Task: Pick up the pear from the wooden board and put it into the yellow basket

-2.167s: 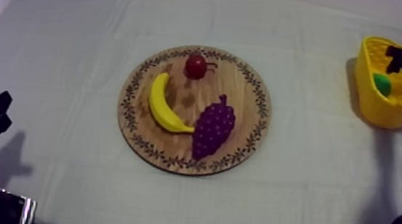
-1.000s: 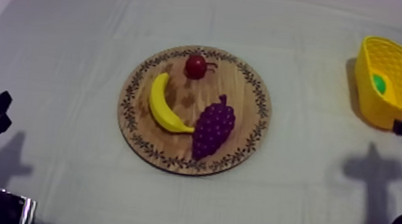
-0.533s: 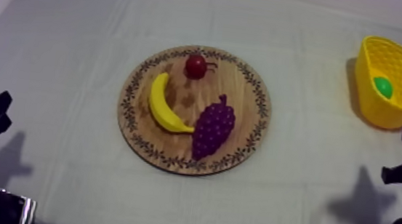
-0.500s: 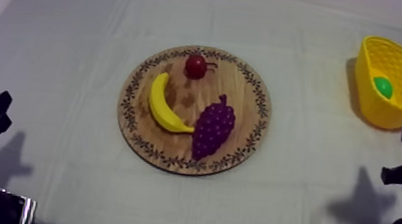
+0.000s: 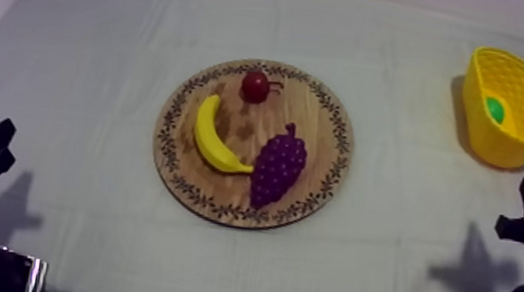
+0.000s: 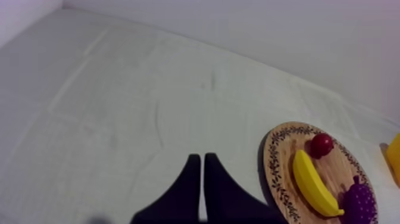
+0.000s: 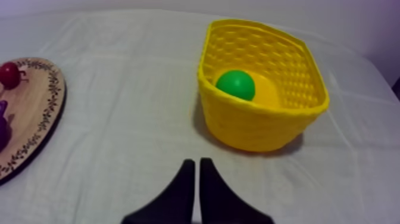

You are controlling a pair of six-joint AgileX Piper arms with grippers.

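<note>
Jaws at left and right lie together and empty, the pear sits in the yellow basket at the tabletop's far right, so the task looks done and the next move need only be parking.

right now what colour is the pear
Green; the pear shows best in the right wrist view.

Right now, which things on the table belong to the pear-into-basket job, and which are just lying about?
Part of the job:
- pear, already lying inside the basket
- yellow basket
- round wooden board

Just lying about, all on the board:
- banana
- bunch of grapes
- small red fruit
</note>
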